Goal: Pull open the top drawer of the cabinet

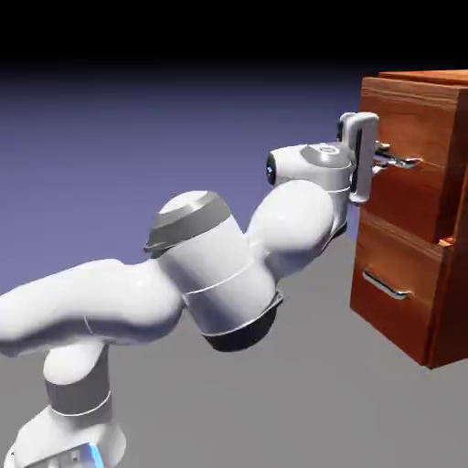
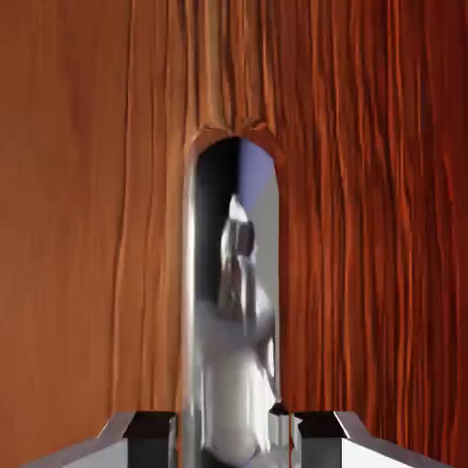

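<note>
Top drawer: the upper of the two wooden drawers (image 1: 416, 123), its glossy reddish-brown front facing the arm, at the exterior view's right; whether it sits quite flush is hard to judge from this angle, and its inside is hidden behind the front.
Top handle: a slim silver bar (image 1: 407, 163) on that front; in the hand view it runs lengthwise from near the middle down to the bottom edge, its rounded end uppermost, with pale, dark and violet reflections in the metal.
Gripper: pinching the top handle, a fingertip on each side of the bar (image 2: 234, 441).
Lower drawer: directly below the top one (image 1: 393, 315), of matching wood, its front also hiding whatever space lies behind.
Lower handle: a curved silver bar (image 1: 386, 285) across the lower front, apart from the gripper.
Cabinet: a boxy reddish-brown body (image 1: 452, 306) housing both drawers, one above the other, cut off by the exterior view's right edge.
Hand-view wood: grain lines run up and down on both sides of the handle, paler on the left, deeper red on the right.
Arm: white with grey and dark joint bands (image 1: 215, 265), bent between its base at the lower left and the top drawer.
Surroundings: grey ground (image 1: 311, 393) under a blue-violet backdrop (image 1: 183, 128) that darkens to black at the top.
</note>
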Tool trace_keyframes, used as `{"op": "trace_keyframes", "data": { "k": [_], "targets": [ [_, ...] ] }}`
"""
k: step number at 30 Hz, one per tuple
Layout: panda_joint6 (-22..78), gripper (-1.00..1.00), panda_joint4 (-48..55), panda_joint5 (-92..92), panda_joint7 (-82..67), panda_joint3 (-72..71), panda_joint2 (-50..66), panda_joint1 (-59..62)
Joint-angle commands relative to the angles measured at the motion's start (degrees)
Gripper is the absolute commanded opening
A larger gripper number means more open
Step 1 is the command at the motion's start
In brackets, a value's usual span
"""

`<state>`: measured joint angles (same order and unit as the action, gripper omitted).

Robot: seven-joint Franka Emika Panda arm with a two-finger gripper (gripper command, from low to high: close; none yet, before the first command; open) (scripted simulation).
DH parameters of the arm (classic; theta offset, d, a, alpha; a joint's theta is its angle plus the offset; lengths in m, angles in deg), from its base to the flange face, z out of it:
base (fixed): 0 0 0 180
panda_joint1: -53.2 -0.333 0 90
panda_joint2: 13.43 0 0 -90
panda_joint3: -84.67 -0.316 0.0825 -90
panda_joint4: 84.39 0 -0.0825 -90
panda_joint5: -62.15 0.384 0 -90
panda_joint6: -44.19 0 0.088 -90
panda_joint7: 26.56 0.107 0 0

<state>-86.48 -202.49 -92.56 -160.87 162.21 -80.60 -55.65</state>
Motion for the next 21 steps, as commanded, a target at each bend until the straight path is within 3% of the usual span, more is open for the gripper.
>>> {"op": "trace_keyframes", "data": {
  "k": [1, 18, 19, 21],
  "targets": [
    [0.69, -1.0, -2.08, 0.45, 0.15, -0.9, 0.02, 1.53],
    [10.36, -1.0, -35.97, 10.58, 0.35, -20.75, -6.95, 27.65],
    [10.36, 1.0, -35.97, 10.58, 0.35, -20.75, -6.95, 27.65],
    [10.71, 1.0, -38.05, 11.98, -0.02, -22.45, -8.13, 29.32]
  ]
}}
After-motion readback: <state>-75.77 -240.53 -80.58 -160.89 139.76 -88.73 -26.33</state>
